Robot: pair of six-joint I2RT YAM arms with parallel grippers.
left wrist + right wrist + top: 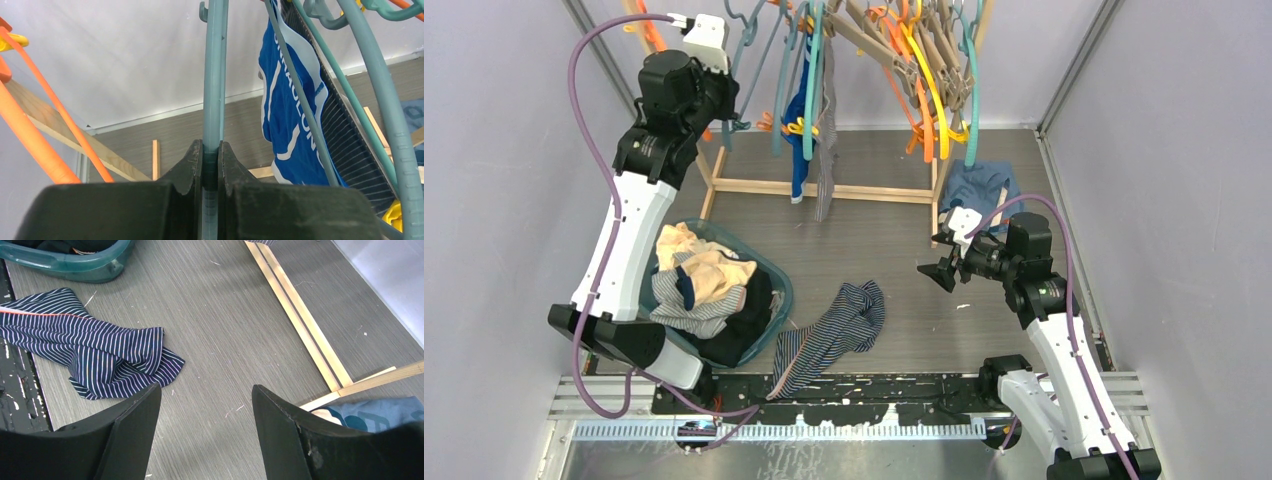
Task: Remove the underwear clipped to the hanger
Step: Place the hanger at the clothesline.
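- My left tool [210, 165] is up at 11 o'clock of the bench [894, 225], reaching into the row of hangers. It is pressed together on the shaft of a teal hanger [215, 75]. I judge this grip is there to shift the hanger on the rack.
- The basket [784, 290] sits at 8 o'clock beside my left arm, heaped with beige, grey striped and dark clothes. It looks like the place for freed pieces, close enough for a short drop.
- The bright blue underwear [285, 115] hangs at 12 o'clock, just to the 3 o'clock side of the hanger I pinch. It droops straight down, so its top edge appears clipped above. The clip itself is not clear to me.
- The grey underwear [826, 180] hangs touching the blue piece on its 3 o'clock side, also from the wooden rack [824, 188]. These two look like what remains to take down.
- The navy pinstriped underwear [100, 350] lies crumpled on the bench at 6 o'clock, between the basket and my right arm. It is off any hanger but outside the basket.
- My right tool [205, 405] hovers low at 4 o'clock with its fingers spread wide and nothing between them. It points toward 9 o'clock, well apart from the rack. I judge it is free to go for a clipped garment.
- The blue printed garment [370, 412] lies by the rack's foot at 2 o'clock, just behind my right tool. It is not my concern.
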